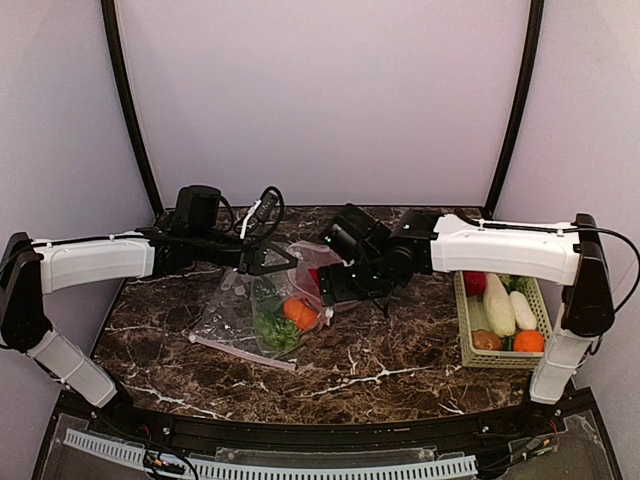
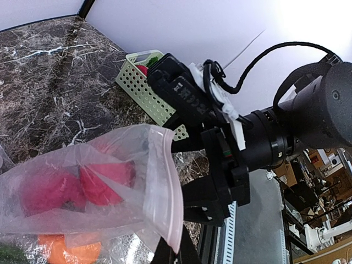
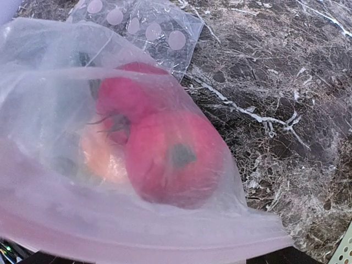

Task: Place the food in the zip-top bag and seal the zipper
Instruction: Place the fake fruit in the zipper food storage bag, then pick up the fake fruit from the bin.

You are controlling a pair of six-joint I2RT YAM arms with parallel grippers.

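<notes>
The zip-top bag [image 1: 290,290] hangs between both grippers at the table's middle. It holds two red apples [image 3: 165,154], an orange [image 1: 300,313] and leafy greens [image 1: 275,330]. My left gripper [image 1: 268,262] is shut on the bag's mouth edge; in the left wrist view its fingertips [image 2: 165,254] pinch the pinkish zipper [image 2: 171,203]. My right gripper [image 1: 328,288] is open; its jaws stand apart beside the bag's edge in the left wrist view [image 2: 182,173]. In the right wrist view the zipper [image 3: 165,242] runs across the bottom and hides most of the fingers.
A pale green slotted basket [image 1: 465,335] at the right holds a red apple [image 1: 475,283], white radishes [image 1: 498,305], an orange [image 1: 528,341] and a potato [image 1: 487,340]. The dotted far end of the held bag lies flat at the left, also in the right wrist view [image 3: 146,25].
</notes>
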